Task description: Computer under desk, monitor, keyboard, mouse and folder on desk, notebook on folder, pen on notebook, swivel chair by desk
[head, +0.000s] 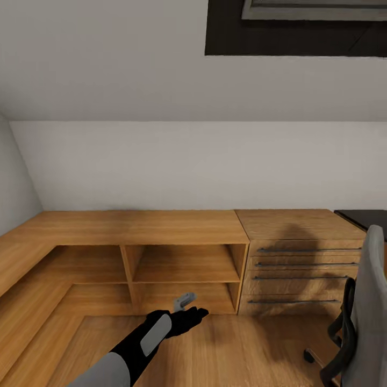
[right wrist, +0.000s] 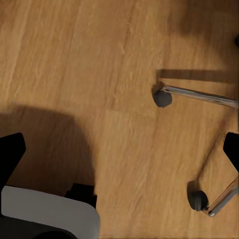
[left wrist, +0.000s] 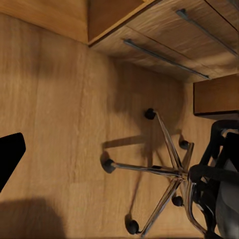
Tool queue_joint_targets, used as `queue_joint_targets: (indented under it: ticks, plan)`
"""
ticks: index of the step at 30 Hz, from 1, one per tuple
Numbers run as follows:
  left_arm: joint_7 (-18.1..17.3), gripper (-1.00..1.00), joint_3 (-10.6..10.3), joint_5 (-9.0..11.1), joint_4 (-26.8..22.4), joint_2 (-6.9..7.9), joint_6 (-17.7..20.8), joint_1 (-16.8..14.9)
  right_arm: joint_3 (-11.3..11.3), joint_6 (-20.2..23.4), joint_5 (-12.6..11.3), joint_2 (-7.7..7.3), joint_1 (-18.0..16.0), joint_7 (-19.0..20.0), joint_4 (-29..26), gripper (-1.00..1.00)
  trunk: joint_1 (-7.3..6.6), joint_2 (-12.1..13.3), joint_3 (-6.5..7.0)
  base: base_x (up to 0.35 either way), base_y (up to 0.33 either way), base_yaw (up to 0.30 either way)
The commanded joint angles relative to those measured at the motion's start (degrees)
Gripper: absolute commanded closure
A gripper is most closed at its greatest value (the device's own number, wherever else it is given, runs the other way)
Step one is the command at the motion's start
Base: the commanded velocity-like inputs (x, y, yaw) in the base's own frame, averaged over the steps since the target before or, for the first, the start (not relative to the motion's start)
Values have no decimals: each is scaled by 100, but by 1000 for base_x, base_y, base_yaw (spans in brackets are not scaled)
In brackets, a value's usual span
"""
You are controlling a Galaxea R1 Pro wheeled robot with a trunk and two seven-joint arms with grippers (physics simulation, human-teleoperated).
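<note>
The swivel chair (head: 361,306) stands at the head view's right edge, cut off there, just right of the drawer unit (head: 301,269); only part of its grey back and a dark armrest show. The left wrist view gives what the head view hides: the chrome star base (left wrist: 167,172) and its castors on the wooden floor (left wrist: 59,124). The right wrist view catches two castors (right wrist: 162,97). The left gripper (head: 189,307) reaches toward the open shelving (head: 183,263) left of the drawers, empty, its fingers apart. Whether the right gripper's dark fingertips (right wrist: 10,152) are spread cannot be told.
</note>
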Motion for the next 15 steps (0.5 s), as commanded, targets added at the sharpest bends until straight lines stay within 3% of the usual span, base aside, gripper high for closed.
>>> queue_joint_targets:
  ticks: [1,9,11,15]
  plan:
    - [51,-100,-26,52,-1,2,-7,-5,20,22,-42,-7,-2,-45,-15,-100,0,-3,-5,0,0,-298]
    - [-45,-100,38,83,-53,88,-74,38,16,23,-59,-5,-2,-47,-11,-100,0,-3,-5,0,0,-298]
    - [-194,-100,72,108,-94,105,-61,49,14,23,-63,-4,-2,-50,-10,-100,0,-3,-5,0,0,-298]
    - [-808,-100,337,335,-138,141,-5,58,9,21,-73,-6,-2,-52,-10,-100,66,-124,-59,0,0,-298]
